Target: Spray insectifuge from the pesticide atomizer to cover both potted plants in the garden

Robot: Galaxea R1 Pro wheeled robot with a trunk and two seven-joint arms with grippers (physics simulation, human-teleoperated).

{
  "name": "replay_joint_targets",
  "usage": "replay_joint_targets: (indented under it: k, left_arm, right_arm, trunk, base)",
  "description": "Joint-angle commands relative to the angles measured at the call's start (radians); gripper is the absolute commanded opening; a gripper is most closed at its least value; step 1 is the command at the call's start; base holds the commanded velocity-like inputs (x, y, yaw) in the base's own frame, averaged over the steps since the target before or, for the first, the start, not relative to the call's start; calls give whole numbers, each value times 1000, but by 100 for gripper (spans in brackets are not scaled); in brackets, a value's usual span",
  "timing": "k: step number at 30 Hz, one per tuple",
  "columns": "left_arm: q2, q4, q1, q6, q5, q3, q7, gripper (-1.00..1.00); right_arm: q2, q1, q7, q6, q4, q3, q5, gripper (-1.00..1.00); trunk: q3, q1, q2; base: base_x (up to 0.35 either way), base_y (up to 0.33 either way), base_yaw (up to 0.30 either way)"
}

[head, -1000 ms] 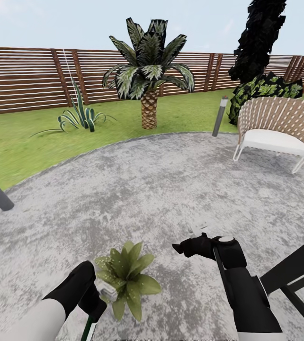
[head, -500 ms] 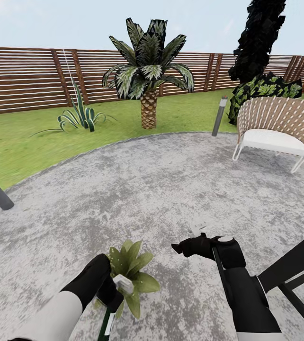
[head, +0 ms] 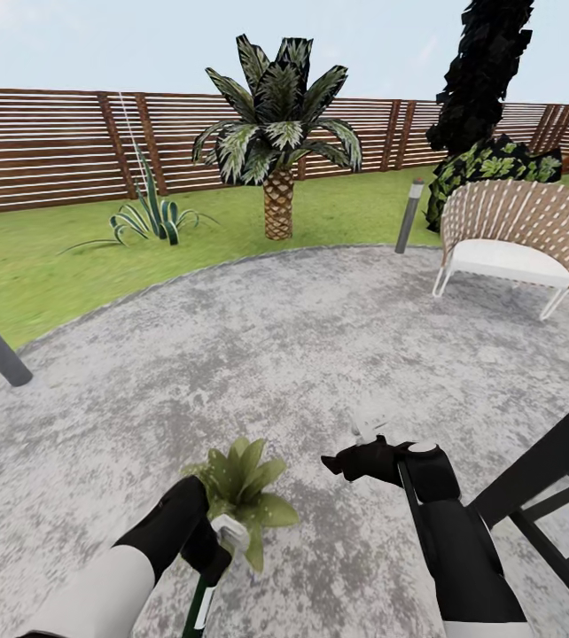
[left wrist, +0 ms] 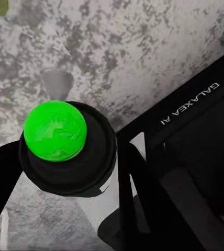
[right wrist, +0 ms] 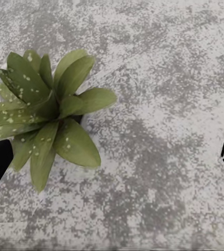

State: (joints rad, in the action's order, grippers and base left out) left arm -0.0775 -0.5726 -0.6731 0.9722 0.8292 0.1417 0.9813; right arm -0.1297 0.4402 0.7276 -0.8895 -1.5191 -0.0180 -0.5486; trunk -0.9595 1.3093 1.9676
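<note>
Spreading under a potted plant point(head: 242, 486), grey paving point(head: 302, 354) meets lawn point(head: 72, 266); left gripper point(head: 206, 554) clamps the atomizer point(left wrist: 65, 151), right fingers parted.

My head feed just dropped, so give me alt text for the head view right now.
The left gripper holds the atomizer beside a potted plant on grey paving. The right gripper hovers to the plant's right. Beyond lie lawn, a palm, a chair and a slatted fence.
</note>
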Motion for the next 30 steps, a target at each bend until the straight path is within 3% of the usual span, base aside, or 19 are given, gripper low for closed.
replay_joint_targets:
  k: [1, 9, 19, 30]
  left_arm:
    - [2, -1, 0, 4, 10, 0, 10, -100]
    - [8, -2, -8, 4, 10, -5, 7, -100]
    - [13, -4, -103, 29, 10, -9, 7, -100]
    - [8, -4, -115, 33, 10, -4, 7, -100]
  right_arm:
    - [-1, 1, 10, -2, -1, -2, -10, 100]
    - [-2, 0, 10, -3, -1, -2, -10, 100]
    - [-2, 0, 10, -2, -1, -1, -10, 100]
    - [-2, 0, 9, -2, -1, -2, -9, 100]
  trunk:
    - [-1, -1, 0]
    - [-1, -1, 0]
    - [-1, -1, 0]
    - [-1, -1, 0]
  base:
    - [-218, 0, 0]
    - [-60, 0, 0]
    - [-2, 0, 0]
    - [0, 0, 0]
